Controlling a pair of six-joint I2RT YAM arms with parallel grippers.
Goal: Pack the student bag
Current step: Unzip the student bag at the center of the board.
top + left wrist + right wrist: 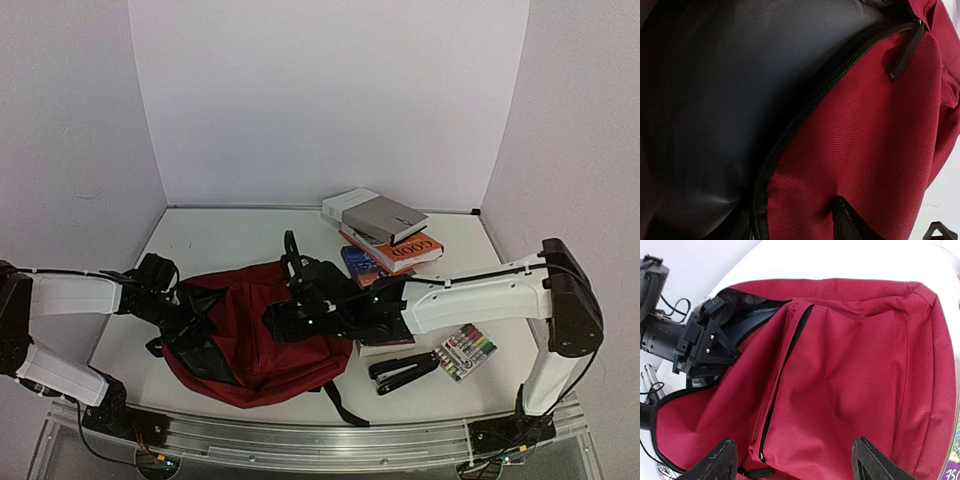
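Note:
The student bag point(262, 345), dark red with black zippers, lies flat at the front middle of the table. Its main opening faces left and shows dark grey lining point(715, 100). My left gripper point(188, 312) is at that opening, and its fingers point(845, 222) are closing on the red zipper edge of the bag. It also shows in the right wrist view point(715, 347). My right gripper point(292, 318) hovers over the bag's front pocket point(840, 390) with its jaws wide open and empty point(795, 462). The pocket zipper point(785, 365) is partly open.
A stack of books point(385, 232) stands at the back right, with a blue item point(357, 262) beside it. A black stapler point(405, 370) and a pack of coloured markers point(466, 351) lie right of the bag. White walls enclose the table.

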